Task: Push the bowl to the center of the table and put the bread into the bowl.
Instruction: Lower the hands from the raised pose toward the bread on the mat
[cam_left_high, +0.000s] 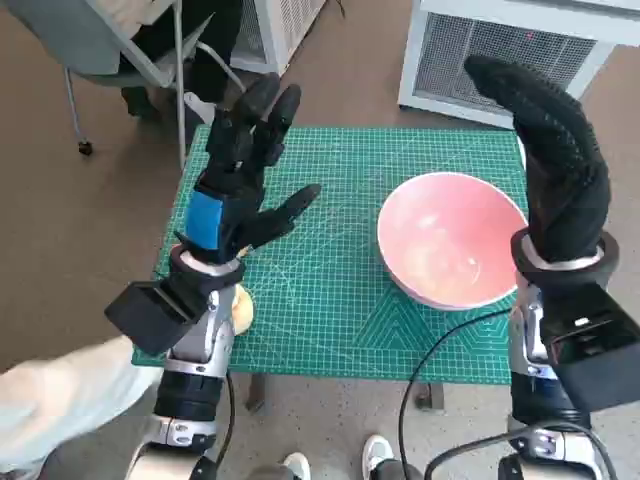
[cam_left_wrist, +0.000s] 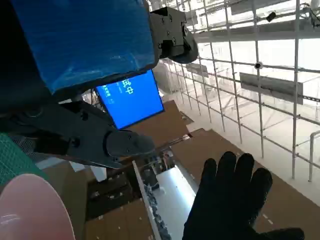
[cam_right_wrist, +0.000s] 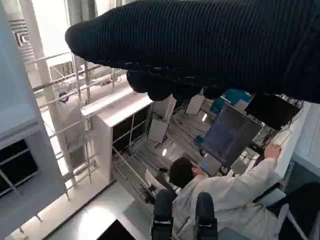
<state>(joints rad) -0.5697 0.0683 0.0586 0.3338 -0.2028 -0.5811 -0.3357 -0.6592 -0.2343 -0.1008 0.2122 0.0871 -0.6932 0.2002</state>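
The pink bowl (cam_left_high: 452, 252) is seen at the right of the green mat (cam_left_high: 330, 300), just beside the right hand (cam_left_high: 555, 170), whose fingers are raised together and hold nothing. The left hand (cam_left_high: 245, 170) is held open above the mat, fingers spread. The bread (cam_left_high: 241, 310) is partly hidden under the left forearm, at the lower left.

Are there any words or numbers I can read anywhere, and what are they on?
Blue screen in the left wrist view: white characters, one looks like "中"; the rest are too small to read.
Green cutting mat in the head view: grid lines only, any printed numbers too small to read.
Dark monitor in the right wrist view: no readable text.
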